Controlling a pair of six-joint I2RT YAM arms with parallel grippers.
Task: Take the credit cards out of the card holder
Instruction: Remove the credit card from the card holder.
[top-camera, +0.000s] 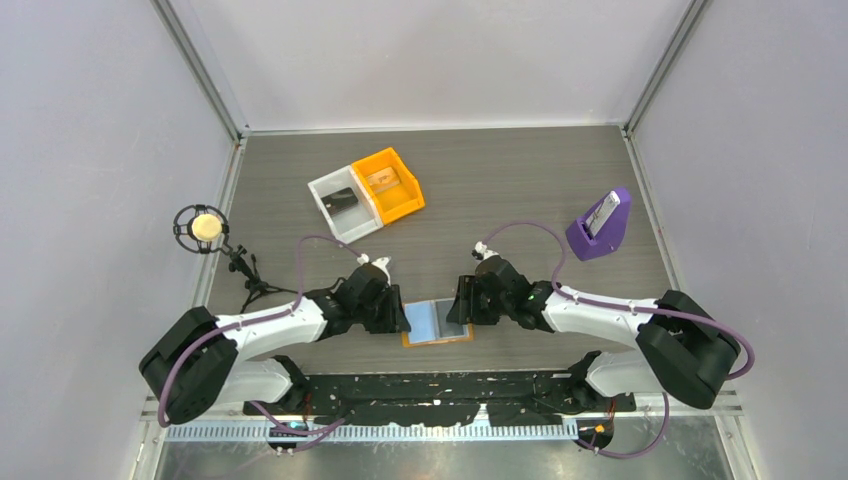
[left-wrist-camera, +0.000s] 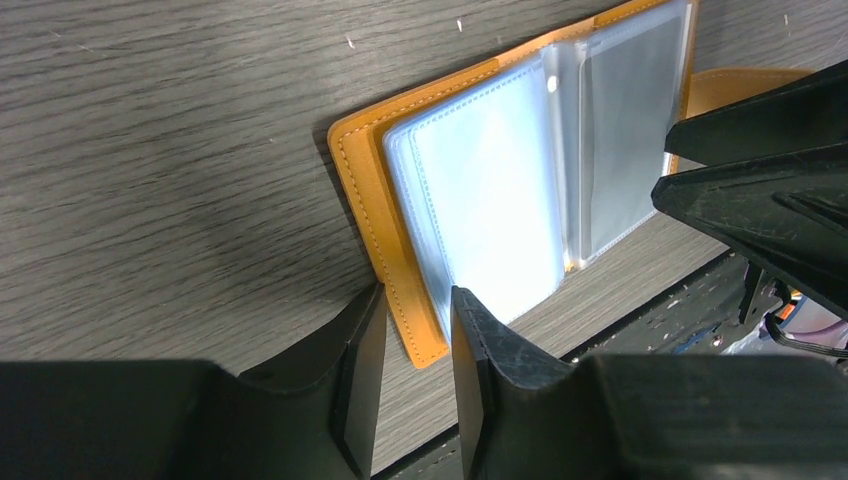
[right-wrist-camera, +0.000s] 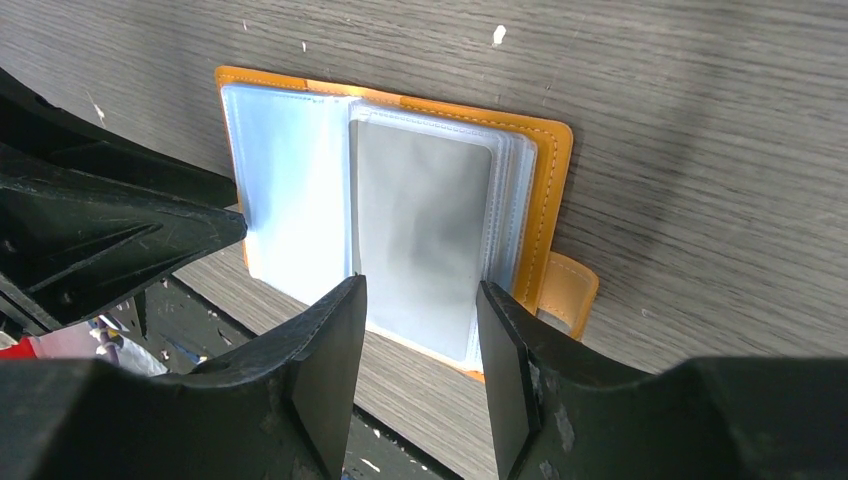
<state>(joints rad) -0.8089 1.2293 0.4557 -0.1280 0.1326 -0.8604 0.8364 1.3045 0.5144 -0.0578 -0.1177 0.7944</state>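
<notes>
Card holder (top-camera: 437, 322) is lying open, flat on the bench (top-camera: 500, 180), at the middle of its near edge, orange cover down and clear sleeves facing up; both grippers are meeting over it.

Handling (judgement): the holder is looking light and floppy; the cover is probably bending if lifted by one side; the sleeves are glossy and likely slippery, so one side is needing to be pinned while a card is drawn out. The cards themselves should be stiff and thin; the best hold is looking like a card's exposed edge at a sleeve mouth, not the plastic.

Left page: pale blue sleeves, no card readable in them. Right page: a grey card (right-wrist-camera: 425, 230) is sitting in the top sleeve.

Left arm is reaching in low from the bench's near left corner, forearm nearly level; left gripper (left-wrist-camera: 415, 330) is standing part open with a narrow gap, the cover's near left corner lying in that gap; I cannot tell whether the fingers are touching it; nothing is looking clamped.

Right arm is mirroring it from the near right corner; right gripper (right-wrist-camera: 420, 310) is standing wider, jaws straddling the near edge of the grey card's sleeve, gripping nothing that I can see.

No card is out yet.
</notes>
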